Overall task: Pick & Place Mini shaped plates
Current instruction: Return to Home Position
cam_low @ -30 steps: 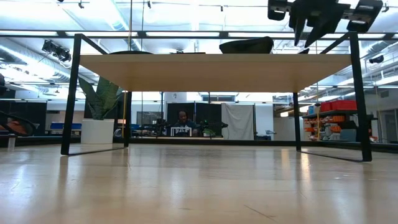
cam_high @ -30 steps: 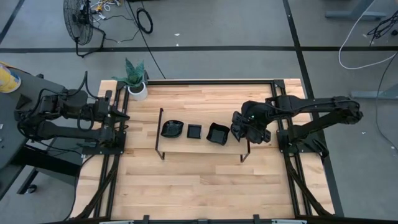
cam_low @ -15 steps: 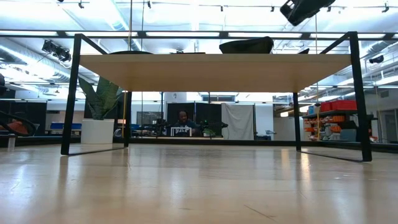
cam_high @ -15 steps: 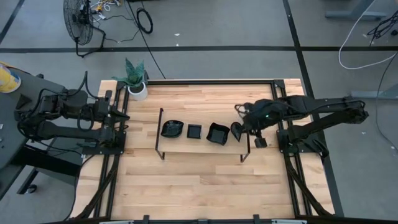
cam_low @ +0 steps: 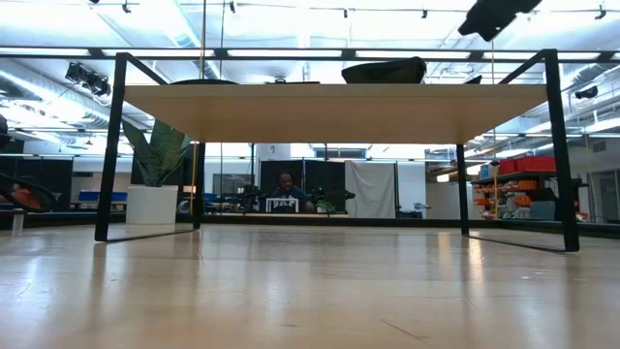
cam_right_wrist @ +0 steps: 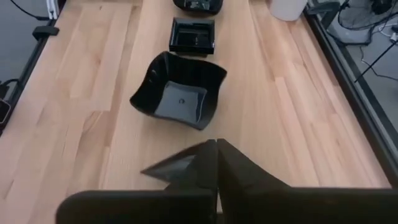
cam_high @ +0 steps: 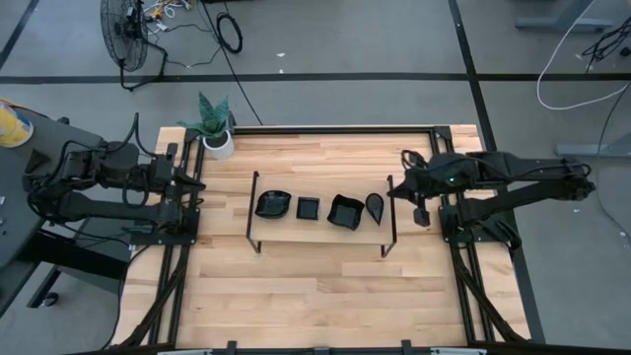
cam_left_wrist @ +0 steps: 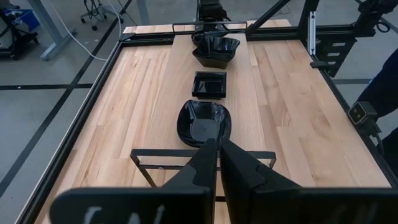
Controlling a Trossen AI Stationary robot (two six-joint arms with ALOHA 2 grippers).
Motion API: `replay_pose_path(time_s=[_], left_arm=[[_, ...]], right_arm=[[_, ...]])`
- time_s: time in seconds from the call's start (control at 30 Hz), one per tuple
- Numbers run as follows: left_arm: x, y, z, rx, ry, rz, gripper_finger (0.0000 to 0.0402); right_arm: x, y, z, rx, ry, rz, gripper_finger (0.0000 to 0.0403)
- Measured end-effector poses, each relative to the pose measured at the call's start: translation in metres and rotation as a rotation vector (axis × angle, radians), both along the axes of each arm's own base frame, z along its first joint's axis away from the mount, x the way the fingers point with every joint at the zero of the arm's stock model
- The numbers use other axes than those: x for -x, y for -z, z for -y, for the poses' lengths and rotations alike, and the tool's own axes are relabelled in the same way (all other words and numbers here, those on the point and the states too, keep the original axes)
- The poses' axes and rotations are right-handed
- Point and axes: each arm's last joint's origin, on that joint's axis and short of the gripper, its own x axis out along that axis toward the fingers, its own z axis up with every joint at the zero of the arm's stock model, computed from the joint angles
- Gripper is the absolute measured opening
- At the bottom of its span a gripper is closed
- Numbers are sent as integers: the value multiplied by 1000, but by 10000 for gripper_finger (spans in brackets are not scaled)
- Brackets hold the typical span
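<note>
The left gripper (cam_left_wrist: 217, 144), fingers pressed together and empty, waits at the table's left edge near a potted plant (cam_high: 217, 136). The mini shaped plates line the wire-framed shelf (cam_high: 252, 207): leaf plate (cam_high: 273, 204), square plate (cam_high: 309, 208), deep wavy-edged plate (cam_high: 345, 211), drop plate (cam_high: 375, 206). The right gripper (cam_right_wrist: 216, 148), likewise closed and empty, hovers just beside the drop plate; a low swing could clip the frame or dislodge that plate.

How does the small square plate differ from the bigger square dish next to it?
The small square plate is shallow with straight edges; the bigger square dish is deeper, with flared, wavy walls. The plate sits square to the row; the dish is turned at an angle. Both are glossy black and upright.
</note>
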Motion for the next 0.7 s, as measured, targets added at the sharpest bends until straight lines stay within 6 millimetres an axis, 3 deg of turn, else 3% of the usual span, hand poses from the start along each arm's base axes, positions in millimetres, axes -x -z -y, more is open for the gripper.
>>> replay_pose_path(time_s=[0.3,0.7], left_arm=[[0,0,0,0,0,0,25],[0,0,0,0,0,0,25]], right_arm=[[33,15,2,-19,-20,51,1],[56,60,1,-77,-58,121,1]])
